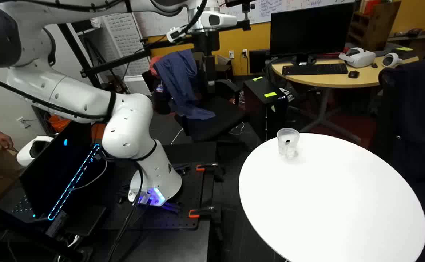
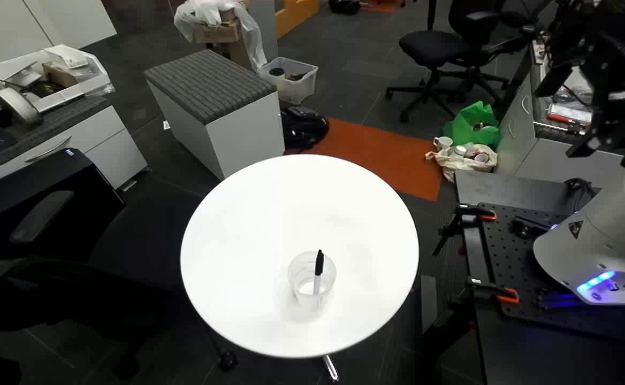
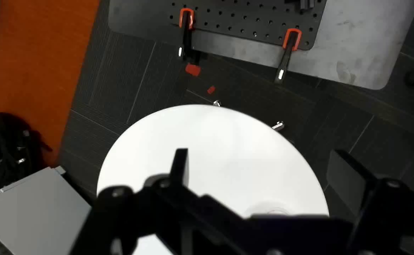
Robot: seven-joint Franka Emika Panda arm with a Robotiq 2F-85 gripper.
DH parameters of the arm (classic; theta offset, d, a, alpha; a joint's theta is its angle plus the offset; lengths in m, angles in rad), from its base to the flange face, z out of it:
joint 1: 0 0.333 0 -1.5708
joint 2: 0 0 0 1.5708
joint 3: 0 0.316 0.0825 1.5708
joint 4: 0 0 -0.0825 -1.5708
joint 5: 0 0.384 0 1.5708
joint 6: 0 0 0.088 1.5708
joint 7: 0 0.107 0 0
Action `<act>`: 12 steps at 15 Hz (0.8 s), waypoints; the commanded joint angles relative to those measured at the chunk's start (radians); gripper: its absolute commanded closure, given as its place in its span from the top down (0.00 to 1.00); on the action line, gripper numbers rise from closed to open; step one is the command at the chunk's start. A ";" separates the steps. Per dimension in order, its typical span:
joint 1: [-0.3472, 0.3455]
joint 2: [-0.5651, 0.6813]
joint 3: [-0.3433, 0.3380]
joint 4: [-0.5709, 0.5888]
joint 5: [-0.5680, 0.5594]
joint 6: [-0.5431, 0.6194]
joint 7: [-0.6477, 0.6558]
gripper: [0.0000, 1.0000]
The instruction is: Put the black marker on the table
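- The base stood planted, its blue light blazing in both exterior views!
- Up and back leaned the arm, bent hard at the elbow in an exterior view!
- High above, the forearm stretched all the way across to the wrist!
- And the gripper! Its jaws stood wide apart in the wrist view, the fingers facing each other across a broad gap!

A keyboard, mouse and monitor rest on a tan desk.
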 commanded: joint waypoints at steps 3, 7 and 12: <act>0.020 0.005 -0.014 0.002 -0.010 -0.002 0.012 1.00; 0.020 0.005 -0.014 0.002 -0.010 -0.002 0.012 1.00; 0.011 0.013 -0.005 -0.007 -0.061 0.070 0.015 1.00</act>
